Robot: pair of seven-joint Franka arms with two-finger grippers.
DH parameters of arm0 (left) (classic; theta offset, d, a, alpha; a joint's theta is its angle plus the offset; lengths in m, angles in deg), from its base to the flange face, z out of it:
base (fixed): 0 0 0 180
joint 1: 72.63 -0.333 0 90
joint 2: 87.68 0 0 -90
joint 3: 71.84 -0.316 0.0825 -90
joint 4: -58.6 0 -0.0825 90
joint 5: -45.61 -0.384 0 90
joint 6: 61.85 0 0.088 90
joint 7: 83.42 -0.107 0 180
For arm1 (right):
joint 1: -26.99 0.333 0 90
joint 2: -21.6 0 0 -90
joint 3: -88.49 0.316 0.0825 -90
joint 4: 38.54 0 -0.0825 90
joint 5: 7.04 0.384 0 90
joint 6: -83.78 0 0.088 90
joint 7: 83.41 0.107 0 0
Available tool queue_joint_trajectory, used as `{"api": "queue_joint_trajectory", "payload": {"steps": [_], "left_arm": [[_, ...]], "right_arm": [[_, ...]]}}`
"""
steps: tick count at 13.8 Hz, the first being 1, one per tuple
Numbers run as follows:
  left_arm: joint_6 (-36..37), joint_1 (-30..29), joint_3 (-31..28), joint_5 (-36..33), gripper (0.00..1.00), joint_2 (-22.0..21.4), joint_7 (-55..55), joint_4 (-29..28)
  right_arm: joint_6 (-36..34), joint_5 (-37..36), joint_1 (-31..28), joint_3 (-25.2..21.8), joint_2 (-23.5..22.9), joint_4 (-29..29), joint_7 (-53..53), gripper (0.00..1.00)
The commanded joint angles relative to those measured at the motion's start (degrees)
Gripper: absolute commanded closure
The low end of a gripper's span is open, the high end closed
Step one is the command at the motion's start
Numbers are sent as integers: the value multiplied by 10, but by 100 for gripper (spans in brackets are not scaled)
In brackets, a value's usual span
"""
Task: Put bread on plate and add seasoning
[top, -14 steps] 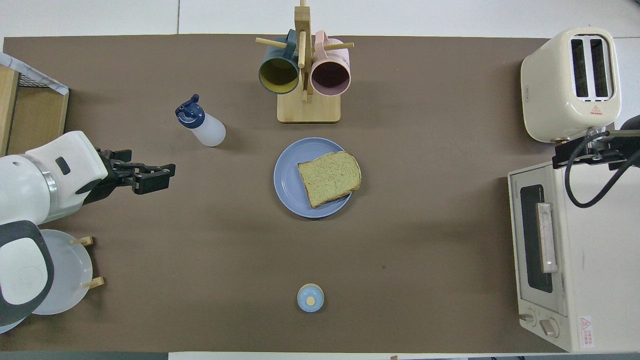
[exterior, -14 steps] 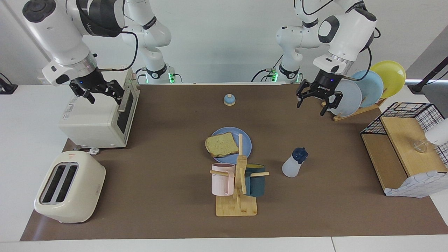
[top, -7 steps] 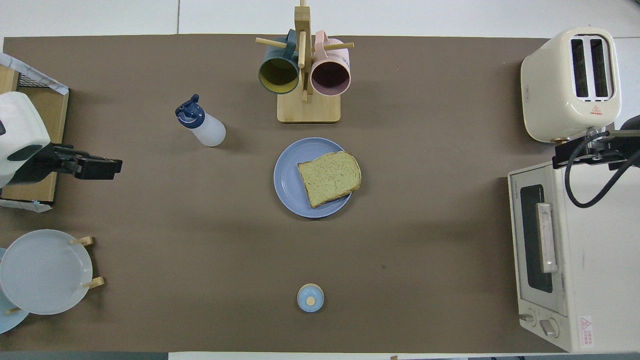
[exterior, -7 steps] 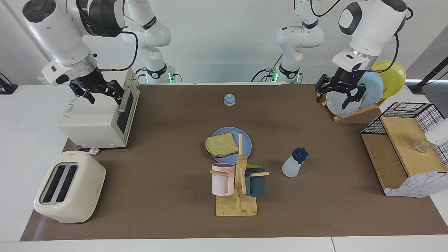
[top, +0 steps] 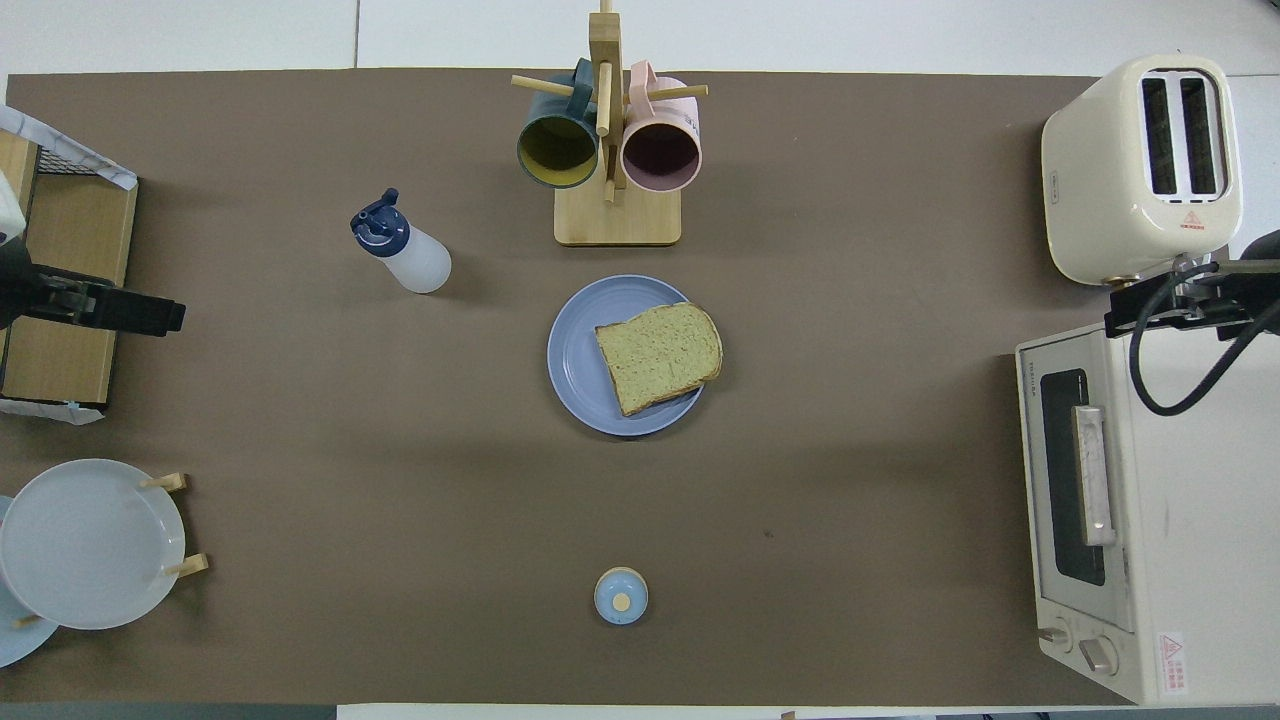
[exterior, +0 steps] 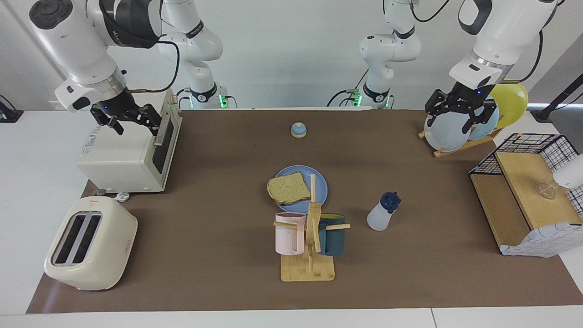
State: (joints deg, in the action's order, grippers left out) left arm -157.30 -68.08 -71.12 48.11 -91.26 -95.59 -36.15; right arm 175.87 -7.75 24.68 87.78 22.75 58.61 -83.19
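The bread (exterior: 288,187) lies flat on the medium-blue plate (exterior: 320,187) in the middle of the table, overhanging the rim toward the right arm's end; bread (top: 660,355) and plate (top: 578,360) also show in the overhead view. The seasoning bottle (exterior: 381,213) stands upright on the table beside the plate, toward the left arm's end, and shows in the overhead view (top: 405,258). My left gripper (exterior: 448,124) is open and empty, raised over the left arm's end of the table; its tip shows in the overhead view (top: 165,315). My right gripper (exterior: 132,119) is open and empty, waiting over the toaster oven (exterior: 123,155).
A wooden mug rack (exterior: 309,246) with a pink and a teal mug stands farther from the robots than the plate. A small blue-domed bell (exterior: 298,130) sits nearer to the robots. A cream toaster (exterior: 91,243), a plate rack (exterior: 473,120) and a wooden shelf (exterior: 524,200) stand at the table's ends.
My left gripper has risen and swung away from the table's middle toward the left arm's end. The right arm, bread, plate and bottle have not moved.
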Motion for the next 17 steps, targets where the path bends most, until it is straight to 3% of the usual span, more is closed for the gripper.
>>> {"api": "queue_joint_trajectory", "payload": {"steps": [1,5,11,17], "left_arm": [[54,-4,4,-15,0,42,34,68],[69,-4,5,-25,0,45,38,75],[34,3,5,-33,0,30,53,40],[99,21,2,-43,0,30,120,53]], "right_arm": [[-4,-6,-7,4,7,4,-13,0],[-4,-6,-7,4,7,4,-13,0],[-4,-6,-7,4,7,4,-13,0],[-4,-6,-7,4,7,4,-13,0]]}}
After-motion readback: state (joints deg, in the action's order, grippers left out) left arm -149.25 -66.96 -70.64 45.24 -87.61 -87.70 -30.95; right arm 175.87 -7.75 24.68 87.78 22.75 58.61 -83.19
